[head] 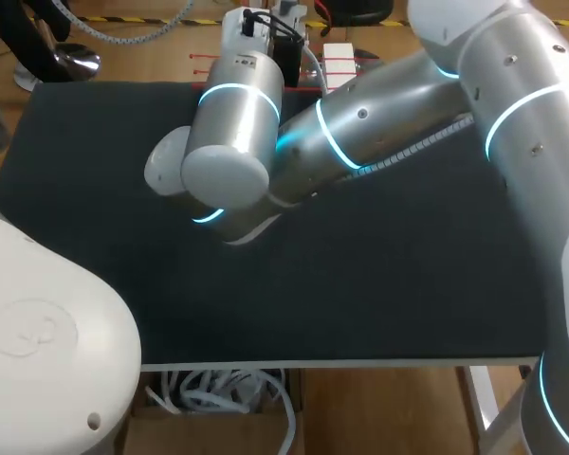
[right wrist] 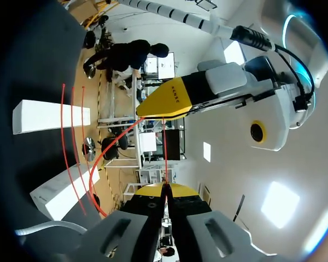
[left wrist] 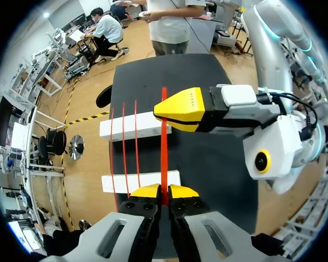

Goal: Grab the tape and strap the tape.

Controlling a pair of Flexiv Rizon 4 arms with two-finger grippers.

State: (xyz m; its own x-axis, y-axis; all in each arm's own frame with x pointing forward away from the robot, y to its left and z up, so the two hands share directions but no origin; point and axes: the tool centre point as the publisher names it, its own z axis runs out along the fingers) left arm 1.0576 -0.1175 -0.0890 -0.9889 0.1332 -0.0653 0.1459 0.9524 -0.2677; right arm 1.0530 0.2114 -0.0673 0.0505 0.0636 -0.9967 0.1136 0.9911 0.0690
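Left hand [left wrist: 163, 192] pinches the red tape [left wrist: 164, 147] between its tips; straight ahead the right hand [left wrist: 179, 110] is clamped on the same strand, taut between them, with white blocks [left wrist: 132, 125] beside it. It looks thin, light and limp, so probably best gripped flat near an end

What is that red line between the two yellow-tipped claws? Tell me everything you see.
The red tape is a thin, bright strand taut between the grippers, with a long part hanging slack in a curve. The left gripper pinches one end of the taut part, the right gripper the other. It runs across two white blocks (contact unclear), beside three more red strands.
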